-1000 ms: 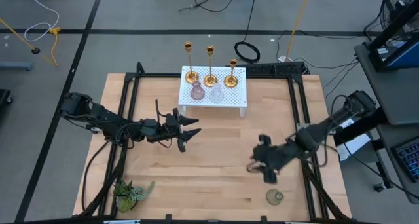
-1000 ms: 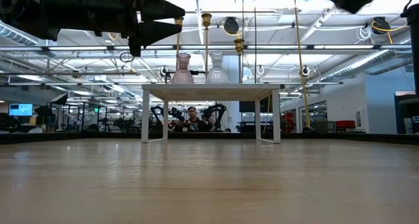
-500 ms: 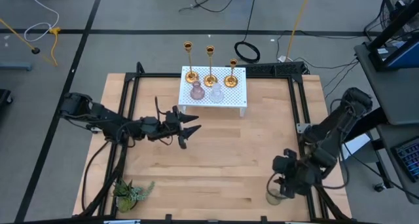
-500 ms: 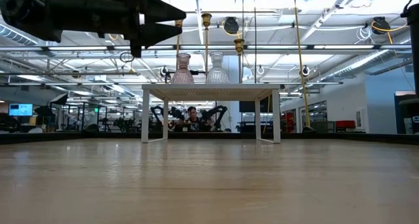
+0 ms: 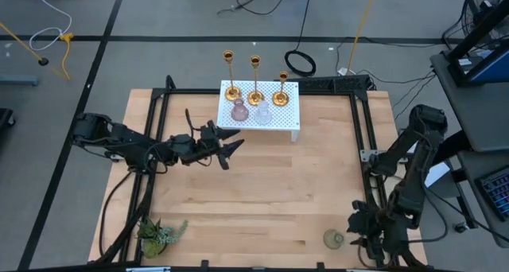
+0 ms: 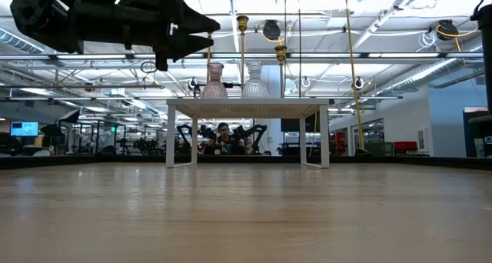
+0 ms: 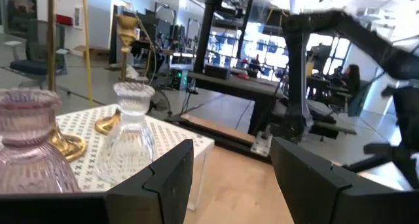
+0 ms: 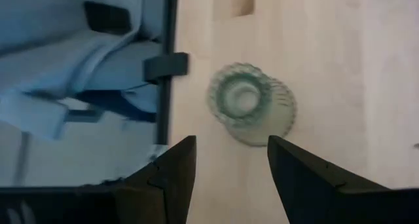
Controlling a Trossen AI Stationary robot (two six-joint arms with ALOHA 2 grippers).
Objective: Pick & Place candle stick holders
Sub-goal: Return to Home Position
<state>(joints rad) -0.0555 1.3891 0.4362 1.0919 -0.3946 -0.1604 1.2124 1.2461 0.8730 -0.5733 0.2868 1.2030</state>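
Counter (image 5: 262, 192): white rack (image 5: 278, 122) far-centre carries gold candlesticks (image 5: 255, 97), pink holder (image 5: 238, 111), clear holder (image 5: 262, 115). Left hand (image 5: 233, 154) open, empty, hovers beside rack. Right hand (image 8: 230, 145) open, empty, by green holder (image 5: 334, 239), near-right. Looks like pick step; next: lower, close.

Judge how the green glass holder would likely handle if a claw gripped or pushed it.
The green glass holder looks like ribbed glass: probably rigid, breakable, and slick for the open right claw near it. It seems squat and wide-based, so a push would likely slide it, not tip it. The left claw waits by the white rack.
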